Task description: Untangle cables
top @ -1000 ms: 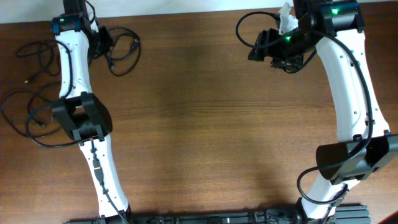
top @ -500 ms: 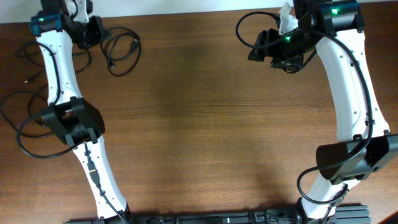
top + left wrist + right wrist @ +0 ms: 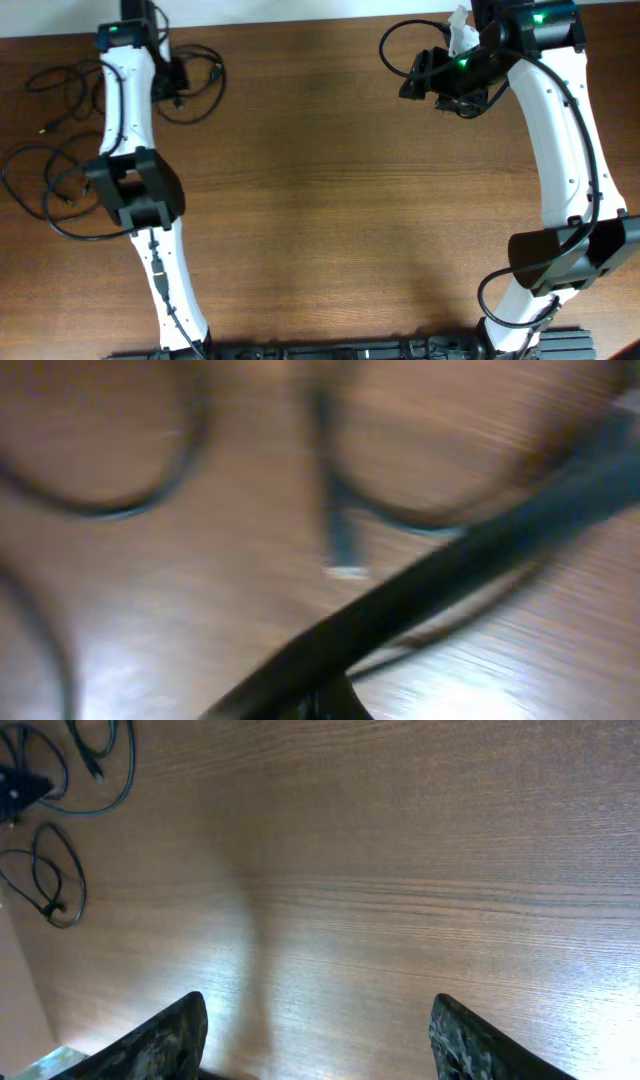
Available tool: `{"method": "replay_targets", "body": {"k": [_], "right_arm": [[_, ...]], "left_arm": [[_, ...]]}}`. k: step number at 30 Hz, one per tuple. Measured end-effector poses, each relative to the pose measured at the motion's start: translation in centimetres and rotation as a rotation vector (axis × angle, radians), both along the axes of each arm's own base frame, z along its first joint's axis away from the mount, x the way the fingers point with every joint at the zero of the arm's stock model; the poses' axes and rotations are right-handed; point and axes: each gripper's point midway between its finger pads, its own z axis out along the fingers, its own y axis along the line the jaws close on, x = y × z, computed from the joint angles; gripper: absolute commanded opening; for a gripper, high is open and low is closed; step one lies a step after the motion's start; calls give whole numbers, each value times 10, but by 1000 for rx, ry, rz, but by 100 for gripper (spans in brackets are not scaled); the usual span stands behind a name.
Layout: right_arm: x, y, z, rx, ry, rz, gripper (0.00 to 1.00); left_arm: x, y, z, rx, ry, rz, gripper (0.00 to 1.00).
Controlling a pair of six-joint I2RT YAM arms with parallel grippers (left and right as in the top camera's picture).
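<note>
Overhead view: thin black cables are spread on the brown wooden bench. Left hand is closed, grasp undeterminable; right hand is open, empty.

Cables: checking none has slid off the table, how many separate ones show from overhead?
3 loose cables, all left: one at the top-left corner, one lower by the left edge, one beside the left gripper. The left arm covers parts of them; more may be hidden.
</note>
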Motion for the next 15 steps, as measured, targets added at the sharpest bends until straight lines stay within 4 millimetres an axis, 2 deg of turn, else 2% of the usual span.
{"method": "replay_targets", "body": {"k": [2,5,9,15], "right_arm": [[0,0,0,0,0,0,69],[0,0,0,0,1,0,69],[-1,0,0,0,3,-1,69],[-1,0,0,0,3,0,69]], "left_arm": [[-12,32,-5,36,24,139,0],[-28,47,-24,47,84,212,0],[-57,42,-67,34,209,234,0],[-75,24,-70,-76,270,243,0]]}}
